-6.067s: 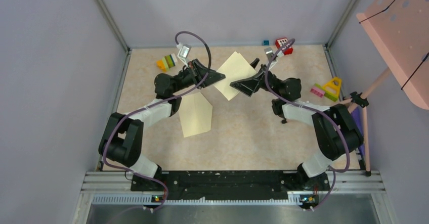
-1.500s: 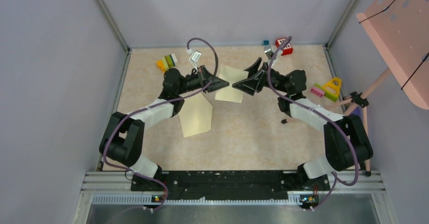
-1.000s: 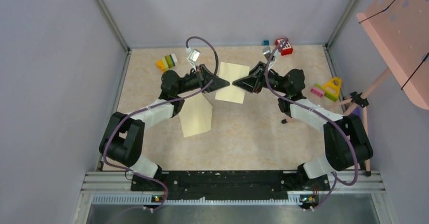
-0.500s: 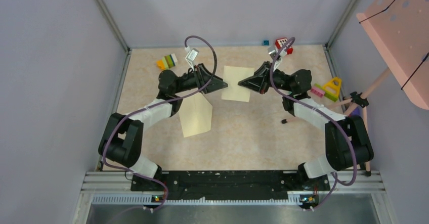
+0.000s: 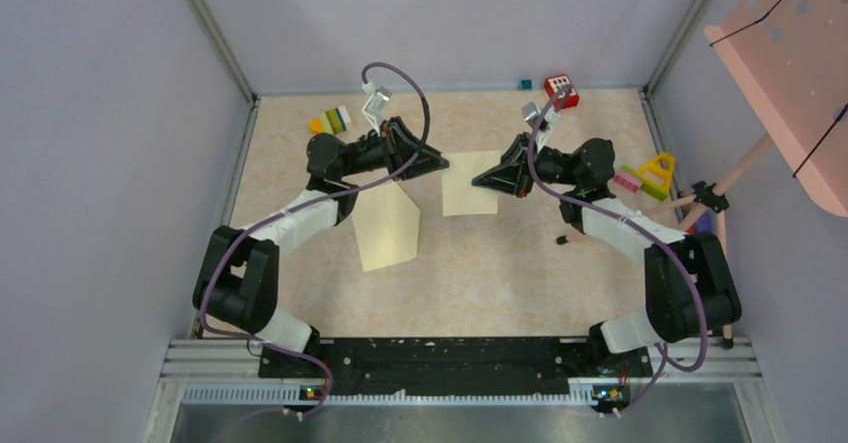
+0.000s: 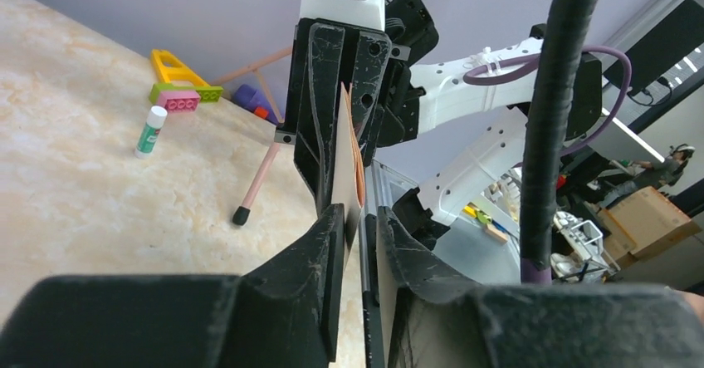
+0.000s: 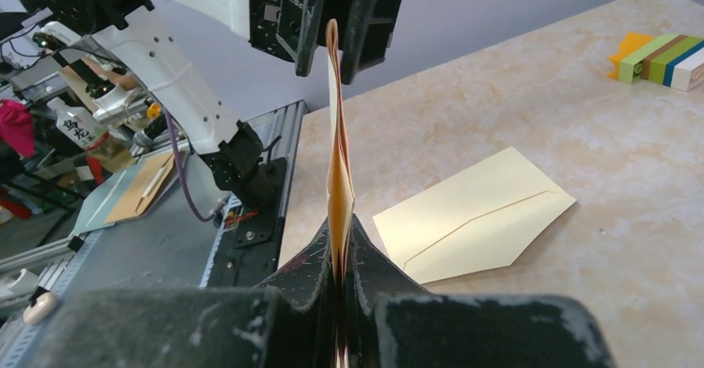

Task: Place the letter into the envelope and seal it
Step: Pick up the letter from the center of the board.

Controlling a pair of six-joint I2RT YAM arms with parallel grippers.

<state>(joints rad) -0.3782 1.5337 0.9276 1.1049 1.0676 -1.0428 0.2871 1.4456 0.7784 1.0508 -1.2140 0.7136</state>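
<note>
Beige marbled table point(image 5: 520, 263) carries the envelope point(image 5: 388, 228), lying flat beside the left arm (its pointed flap open, aimed away from the bases). Just right of it, the letter point(image 5: 470, 185) spans both arms. The right gripper point(image 5: 480, 179) pinches one edge tight, and the left gripper point(image 5: 442, 168) straddles the opposite edge, jaws slightly parted.

Letter point(image 5: 470, 185): formerly a skewed diamond at far centre, now squared up, shifted nearer.
Right gripper point(image 5: 480, 179): jaws apart a second ago, now clamped on the letter's right edge; moved right and nearer.
Left gripper point(image 5: 441, 168): closed a second ago, now slack around the letter's left edge.
</note>
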